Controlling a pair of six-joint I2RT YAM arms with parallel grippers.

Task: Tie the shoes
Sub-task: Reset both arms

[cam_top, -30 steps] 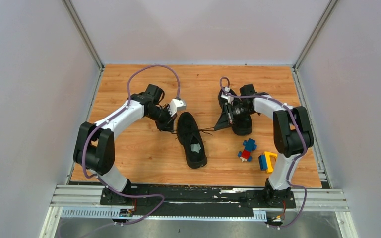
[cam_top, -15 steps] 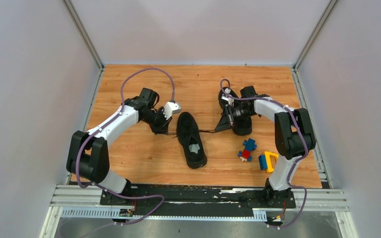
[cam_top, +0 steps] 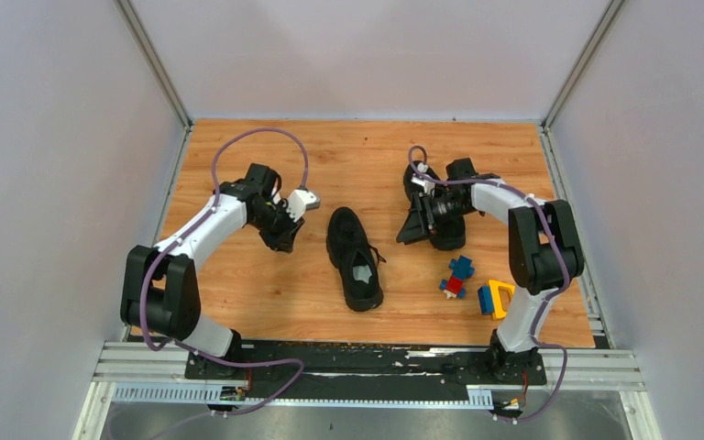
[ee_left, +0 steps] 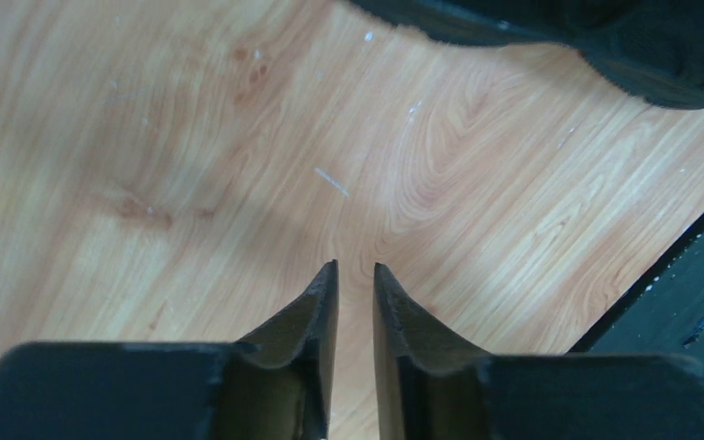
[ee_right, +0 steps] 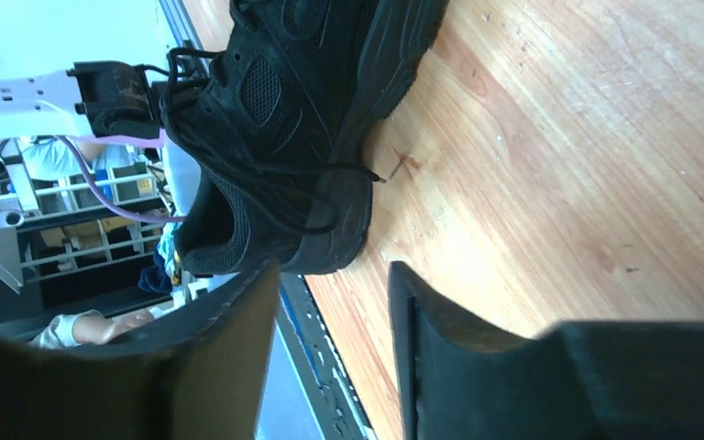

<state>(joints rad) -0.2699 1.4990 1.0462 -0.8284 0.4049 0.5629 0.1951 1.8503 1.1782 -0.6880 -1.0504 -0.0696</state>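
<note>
One black shoe (cam_top: 353, 258) with a pale grey insole lies mid-table, its thin laces (cam_top: 375, 254) slack at its right side. The other shoe (cam_top: 449, 236) lies further right, mostly covered by my right arm. My left gripper (cam_top: 283, 241) is left of the middle shoe and apart from it. In the left wrist view that gripper (ee_left: 356, 268) is open by a narrow gap over bare wood, and the shoe (ee_left: 605, 37) fills the top right corner. My right gripper (ee_right: 335, 268) is open and empty. Beyond it, the shoe (ee_right: 284, 137) has a lace end (ee_right: 367, 172) draped over its side.
A blue-and-red toy block (cam_top: 458, 275) and a yellow-and-blue one (cam_top: 492, 298) lie near the right arm's base. The wooden table (cam_top: 257, 284) is walled at the left, right and back. A black rail (cam_top: 367, 362) runs along the near edge.
Both grippers have opened and let go of the laces, which were stretched taut and now lie slack by the shoe. My left arm has drawn back to the left, away from the shoe.
</note>
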